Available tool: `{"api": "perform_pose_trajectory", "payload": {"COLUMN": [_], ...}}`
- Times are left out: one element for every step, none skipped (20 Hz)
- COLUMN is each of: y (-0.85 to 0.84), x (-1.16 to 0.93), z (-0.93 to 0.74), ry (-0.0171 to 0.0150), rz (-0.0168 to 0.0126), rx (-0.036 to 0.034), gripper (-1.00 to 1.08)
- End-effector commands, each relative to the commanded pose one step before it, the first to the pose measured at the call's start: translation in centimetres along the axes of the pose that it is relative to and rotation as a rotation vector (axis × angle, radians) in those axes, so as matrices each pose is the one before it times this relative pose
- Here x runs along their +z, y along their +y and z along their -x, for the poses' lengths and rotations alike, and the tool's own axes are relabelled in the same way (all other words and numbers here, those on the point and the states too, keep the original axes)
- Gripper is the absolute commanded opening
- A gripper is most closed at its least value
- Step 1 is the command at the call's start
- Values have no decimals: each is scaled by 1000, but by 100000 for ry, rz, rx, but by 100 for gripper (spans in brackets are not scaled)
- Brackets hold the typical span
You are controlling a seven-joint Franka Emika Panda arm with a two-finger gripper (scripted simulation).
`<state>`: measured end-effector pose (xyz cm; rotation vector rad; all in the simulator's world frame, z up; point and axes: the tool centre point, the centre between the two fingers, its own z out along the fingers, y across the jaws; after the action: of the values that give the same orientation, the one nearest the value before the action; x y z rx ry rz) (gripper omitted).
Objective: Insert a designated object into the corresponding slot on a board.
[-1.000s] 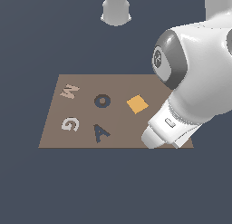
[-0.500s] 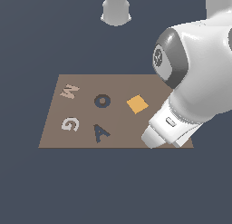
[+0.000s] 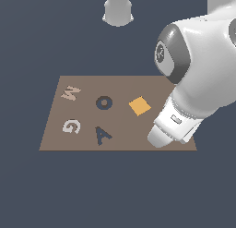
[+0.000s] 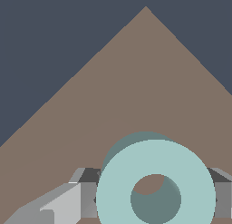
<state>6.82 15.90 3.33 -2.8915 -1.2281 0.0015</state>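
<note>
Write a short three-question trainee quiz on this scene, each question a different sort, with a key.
1. True or false: the teal ring already sits in the dark ring slot.
2. Multiple choice: which shape on the board lies nearest the arm in the exterior view? A) the pinkish M B) the orange square C) the pale G
3. Fill in: in the wrist view, the ring sits between the fingers of the ____.

Key:
1. False; it is at the gripper.
2. B
3. gripper

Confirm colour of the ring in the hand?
Light teal ring; clearest in the wrist view.
</note>
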Motion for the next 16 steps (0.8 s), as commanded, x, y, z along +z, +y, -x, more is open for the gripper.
{"api": "perform_pose_trajectory", "payload": {"y": [-501, -239, -253, -268, -282, -295, -309, -322, -334, -347, -359, -371, -382, -391, -392, -389], "x": [-51, -9, -10, -10, -11, -11, -12, -12, -12, -13, -13, -13, -14, -14, -14, -13], "z": [415, 197, 210, 222, 234, 246, 257, 268, 280, 291, 301, 311, 322, 331, 332, 329], "ry": [54, 4, 5, 5, 5, 5, 5, 5, 5, 5, 5, 5, 5, 5, 4, 4], "rz": [43, 3, 4, 4, 4, 4, 4, 4, 4, 4, 5, 5, 5, 5, 4, 4], "rx": [-5391, -2503, -2657, -2808, -2957, -3103, -3247, -3388, -3524, -3657, -3787, -3912, -4033, -4139, -4150, -4117], "gripper": [-100, -100, -100, -100, -100, -100, -100, -100, -100, -100, -100, -100, -100, -100, -100, -100]}}
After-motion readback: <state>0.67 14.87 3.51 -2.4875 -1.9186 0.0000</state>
